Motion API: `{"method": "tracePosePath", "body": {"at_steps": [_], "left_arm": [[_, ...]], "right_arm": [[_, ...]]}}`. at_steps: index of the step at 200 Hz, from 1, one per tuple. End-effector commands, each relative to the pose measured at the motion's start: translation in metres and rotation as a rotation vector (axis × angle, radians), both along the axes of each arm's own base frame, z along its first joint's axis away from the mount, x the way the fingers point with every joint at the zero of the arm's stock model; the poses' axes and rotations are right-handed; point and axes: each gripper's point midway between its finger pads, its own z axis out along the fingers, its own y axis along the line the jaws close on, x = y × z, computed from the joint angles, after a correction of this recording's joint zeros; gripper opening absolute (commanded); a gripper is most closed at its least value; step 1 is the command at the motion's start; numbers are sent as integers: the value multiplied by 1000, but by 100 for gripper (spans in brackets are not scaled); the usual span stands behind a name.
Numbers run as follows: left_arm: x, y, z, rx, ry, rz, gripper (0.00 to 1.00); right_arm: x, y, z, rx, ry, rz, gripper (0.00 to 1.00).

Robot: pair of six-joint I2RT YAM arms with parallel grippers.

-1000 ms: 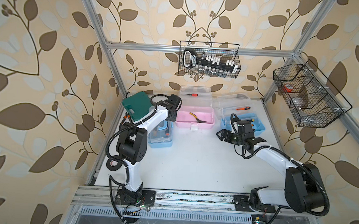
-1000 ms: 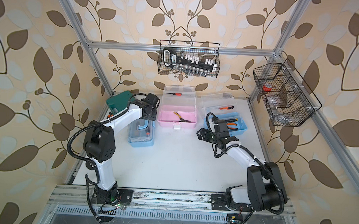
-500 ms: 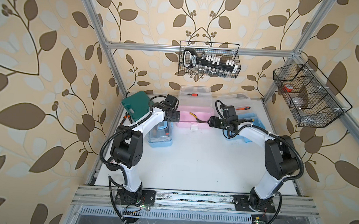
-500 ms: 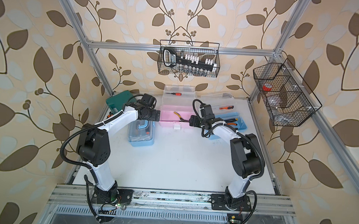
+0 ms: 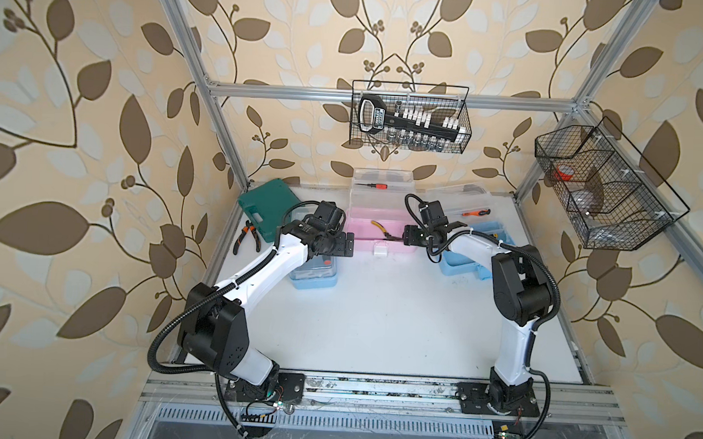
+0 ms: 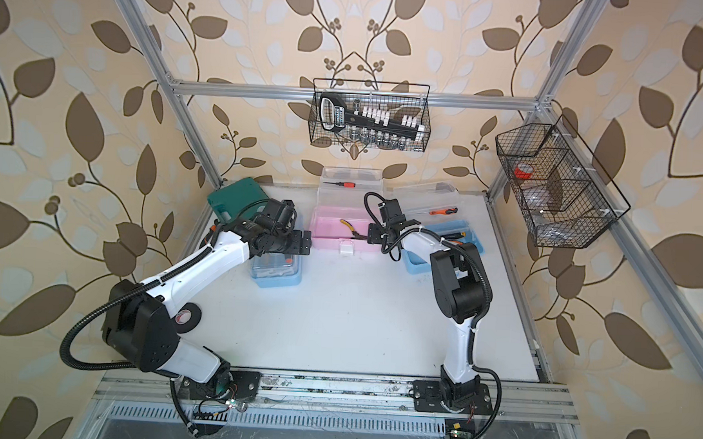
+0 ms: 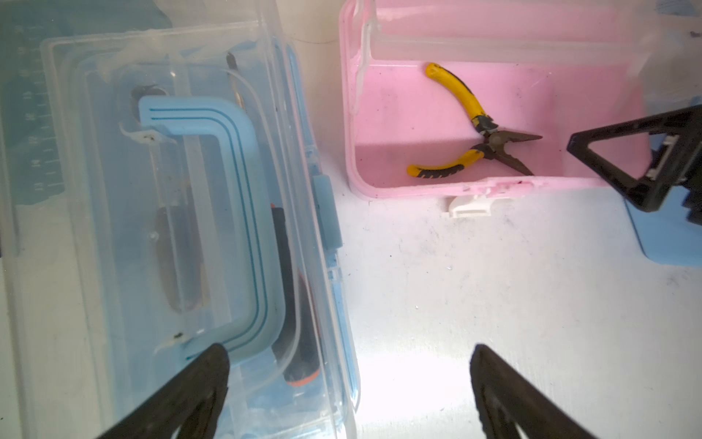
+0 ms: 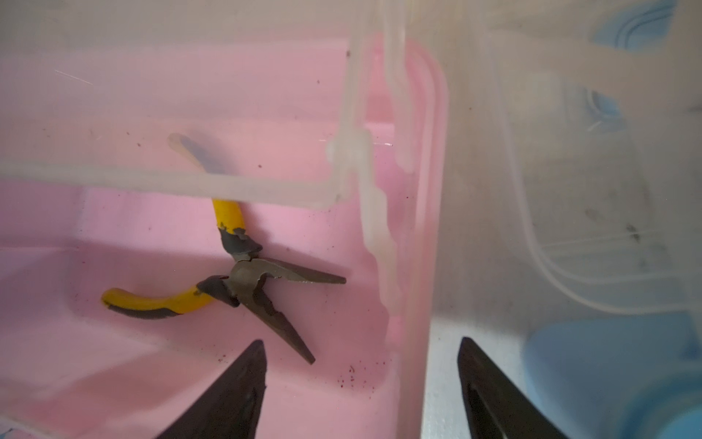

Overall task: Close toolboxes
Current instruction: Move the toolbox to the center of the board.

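Black right claw [image 5: 408, 235], jaws apart, hung astride the pink box's [image 5: 361, 234] right end wall — left claw [image 5: 346, 244], jaws wide, just off its left end. Box lay far-centre, long axis left-right; its clear lid [image 5: 385, 201] stood up along the far edge, beyond both claws.
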Motion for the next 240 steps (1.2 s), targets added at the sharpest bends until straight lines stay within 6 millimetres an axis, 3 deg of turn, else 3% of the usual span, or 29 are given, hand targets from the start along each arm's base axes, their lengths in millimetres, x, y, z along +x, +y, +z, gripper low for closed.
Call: {"method": "tracePosePath", "body": {"at_steps": [1,82,135,171,200,240], "left_arm": [[-8,-4,11,-45,-24,0,99],[-30,-14,15,-77,-26,-38,99],[-49,-39,1,-61,10,-93,99],[-60,-45,-11,-49,39,-109,99],[-69,-43,-16,-24,47,-107,99],[-82,-42,-16,12,42,-116,99]], "right_arm": [[-19,0,-22,-96,71,35,75],[-91,-18,-49,-147,184,31,75],[-140,-19,-52,-105,226,46,75],[-169,-24,-51,-95,237,49,76],[-174,-24,-33,-56,203,50,83],[-150,-17,29,-29,55,55,88]]}}
